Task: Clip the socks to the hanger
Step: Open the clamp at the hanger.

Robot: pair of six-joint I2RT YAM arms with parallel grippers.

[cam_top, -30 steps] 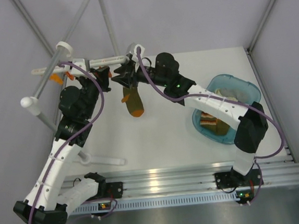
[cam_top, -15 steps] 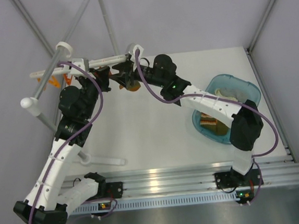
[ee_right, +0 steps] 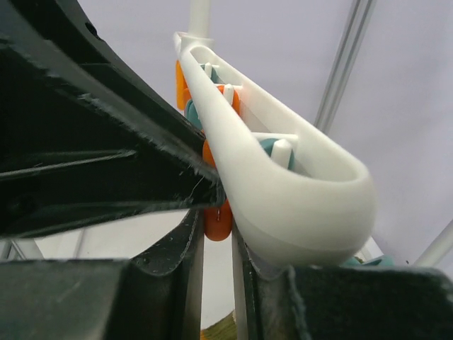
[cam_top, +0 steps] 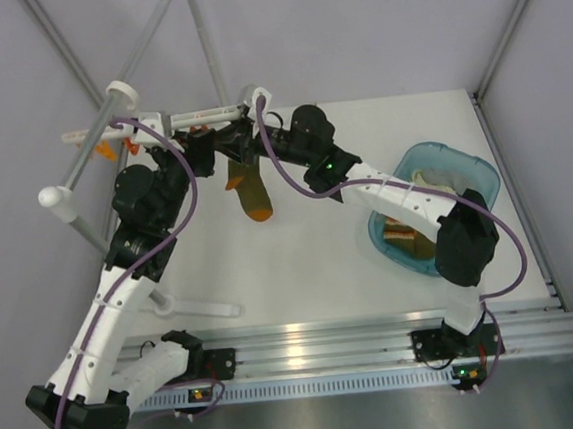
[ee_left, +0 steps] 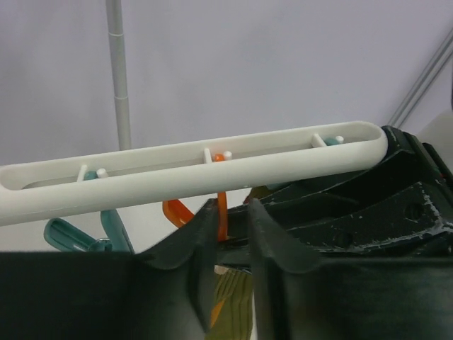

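Observation:
The white hanger (cam_top: 198,115) hangs at the back left, and also shows in the left wrist view (ee_left: 212,166) and the right wrist view (ee_right: 283,191). An olive-brown sock (cam_top: 252,192) with an orange toe dangles just under its right end. My left gripper (cam_top: 200,147) (ee_left: 230,212) is slightly open around an orange clip (ee_left: 222,205) under the bar, with the sock (ee_left: 237,304) just beyond its fingers. My right gripper (cam_top: 228,144) (ee_right: 216,227) is nearly shut and has its fingertips at an orange clip (ee_right: 217,219).
A blue basin (cam_top: 463,164) at the right holds another striped sock (cam_top: 400,230). Thick grey poles (cam_top: 90,151) with round end caps cross at the left. A white stick (cam_top: 199,305) lies on the table. Teal clips (ee_left: 78,234) hang further along the bar.
Half a second ago the sock was bunched up against the bar. Now it hangs down straight below the clip. The right arm has shifted slightly left; the left arm has stayed put.

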